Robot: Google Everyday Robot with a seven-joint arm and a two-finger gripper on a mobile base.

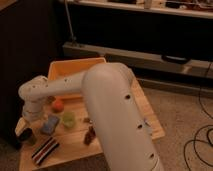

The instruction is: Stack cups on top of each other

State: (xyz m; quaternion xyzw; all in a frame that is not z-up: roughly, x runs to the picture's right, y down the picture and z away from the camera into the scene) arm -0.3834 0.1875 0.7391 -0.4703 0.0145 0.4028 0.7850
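Your gripper (28, 125) hangs at the far left of the pale wooden table (150, 119), jaws spread apart and holding nothing, close over the small dark grey-brown cup (25, 135). That cup sits hard by the table's left edge, so you have little room on that side. The translucent pale green cup (68, 119) stands well apart from it toward the middle, upright with its mouth up. You cannot tell which way the dark one faces. Between the two lies the flat blue sponge (50, 124), with the small orange ball (58, 105) just behind it. The black-and-white striped block (45, 149) lies slantwise near the front edge. The shallow orange tray (75, 67) fills the back. Your own thick white arm (115, 110) hides the table's middle.
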